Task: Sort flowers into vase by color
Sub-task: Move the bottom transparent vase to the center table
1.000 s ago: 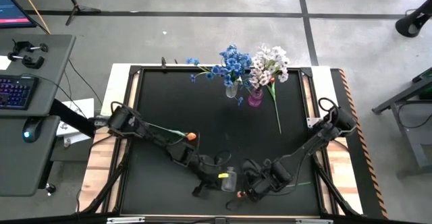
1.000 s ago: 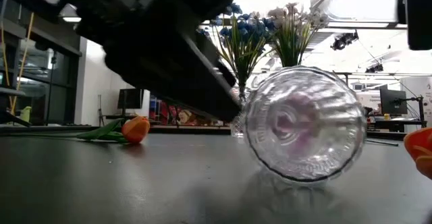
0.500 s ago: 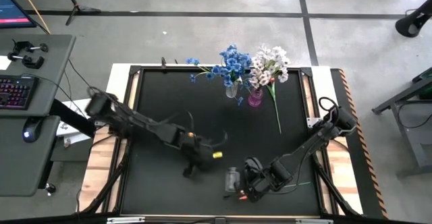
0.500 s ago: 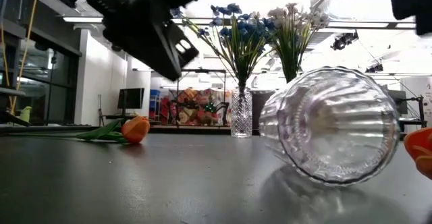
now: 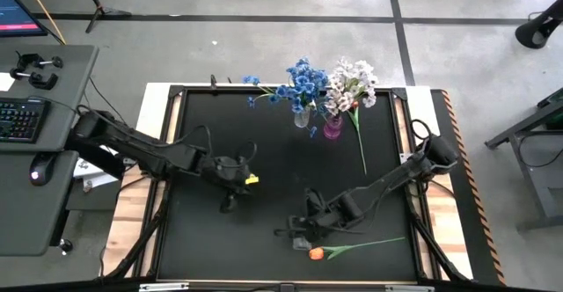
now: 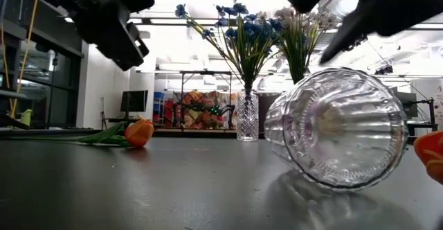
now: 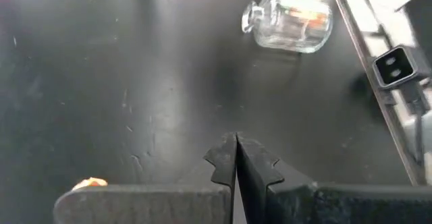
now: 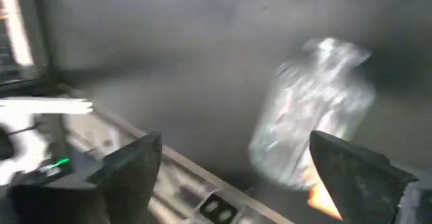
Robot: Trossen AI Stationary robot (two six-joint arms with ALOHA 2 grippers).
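High view: I see the right gripper over the fallen clear vase, an orange tulip just beyond it. The left gripper sits well apart from it.

Low view: the clear vase lies on its side; a second tulip lies farther off.

Left wrist: my fingers are pressed together, empty; the vase lies ahead.

Right wrist: fingers spread wide, the vase between them, not gripped.

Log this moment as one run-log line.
left gripper: shut, empty | right gripper: open above toppled clear glass vase | orange tulip: lying beside vase
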